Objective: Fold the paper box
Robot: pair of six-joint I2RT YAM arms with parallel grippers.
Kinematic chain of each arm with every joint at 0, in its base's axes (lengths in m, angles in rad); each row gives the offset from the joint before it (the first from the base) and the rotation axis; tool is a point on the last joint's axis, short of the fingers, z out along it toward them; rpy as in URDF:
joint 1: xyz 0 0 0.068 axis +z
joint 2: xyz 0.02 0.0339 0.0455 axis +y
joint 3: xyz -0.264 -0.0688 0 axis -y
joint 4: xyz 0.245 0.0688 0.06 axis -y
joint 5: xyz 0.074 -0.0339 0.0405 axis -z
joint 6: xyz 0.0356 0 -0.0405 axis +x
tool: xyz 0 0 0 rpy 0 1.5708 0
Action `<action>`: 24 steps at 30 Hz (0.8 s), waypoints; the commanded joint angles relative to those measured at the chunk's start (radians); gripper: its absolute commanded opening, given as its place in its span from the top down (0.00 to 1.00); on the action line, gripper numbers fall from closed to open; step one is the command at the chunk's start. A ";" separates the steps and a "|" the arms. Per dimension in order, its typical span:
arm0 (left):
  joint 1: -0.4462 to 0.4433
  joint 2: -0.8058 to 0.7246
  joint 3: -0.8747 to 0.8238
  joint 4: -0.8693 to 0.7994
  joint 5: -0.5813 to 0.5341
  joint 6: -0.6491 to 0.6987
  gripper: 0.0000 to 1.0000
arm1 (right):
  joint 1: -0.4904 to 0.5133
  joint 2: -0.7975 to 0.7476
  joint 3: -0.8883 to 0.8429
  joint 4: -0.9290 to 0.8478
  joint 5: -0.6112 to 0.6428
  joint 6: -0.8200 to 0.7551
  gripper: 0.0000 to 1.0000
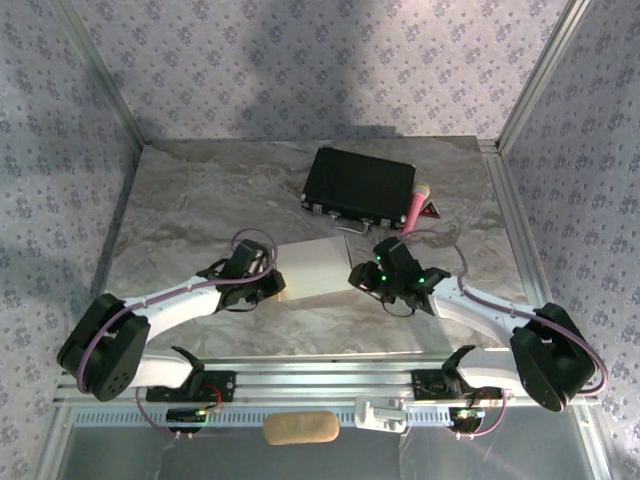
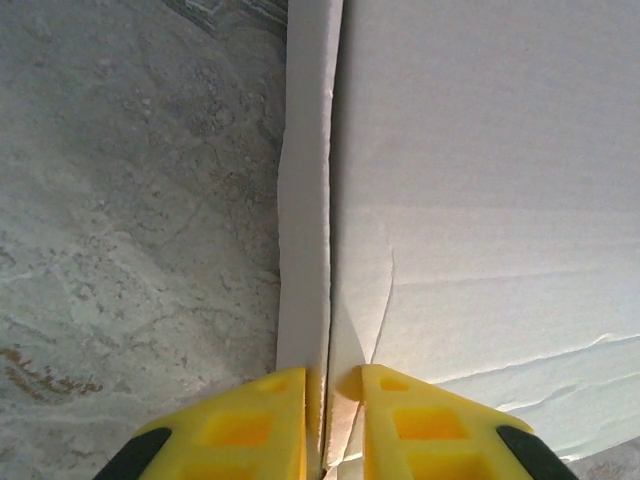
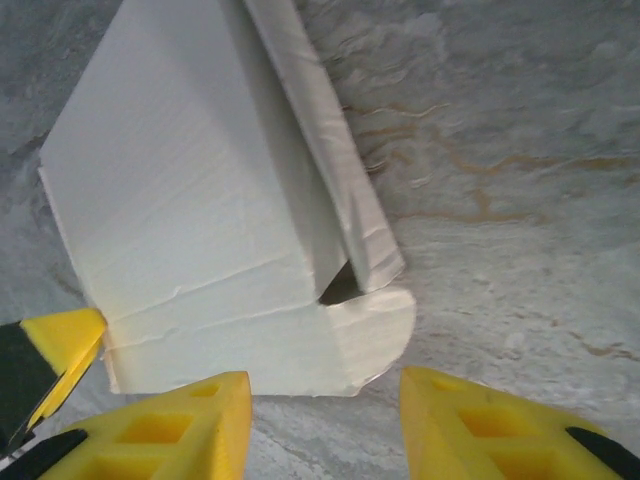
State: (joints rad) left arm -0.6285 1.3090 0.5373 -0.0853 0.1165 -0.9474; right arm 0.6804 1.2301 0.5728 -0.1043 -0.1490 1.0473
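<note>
Cream paper box [image 1: 318, 268] — left fingers [image 2: 240, 430] pinch its wall, right fingers [image 3: 170, 430] gape — black case [image 1: 360, 185] behind.

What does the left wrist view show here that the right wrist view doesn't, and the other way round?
Left wrist view: the left gripper pinching an upright wall edge of the paper box, beside a crease in the panel. Right wrist view: the right gripper open, fingers apart near the box's corner, where a rounded tab sticks out under a narrow flap. Both: the white box lying on the marbled table.
</note>
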 commanded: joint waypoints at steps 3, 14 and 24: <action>0.006 -0.001 -0.039 -0.029 0.004 -0.010 0.89 | 0.056 -0.028 -0.093 0.194 0.027 0.095 0.55; 0.049 0.001 -0.056 -0.023 0.047 0.038 1.00 | -0.116 -0.123 -0.089 0.156 -0.011 -0.139 0.45; 0.129 0.003 -0.115 0.035 0.117 0.102 1.00 | -0.280 0.194 0.083 0.240 -0.468 -0.483 0.34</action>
State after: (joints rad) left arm -0.5213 1.2919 0.4667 0.0189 0.2420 -0.8848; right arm 0.4042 1.3643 0.6067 0.1020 -0.4301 0.7082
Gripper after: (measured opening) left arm 0.044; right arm 0.652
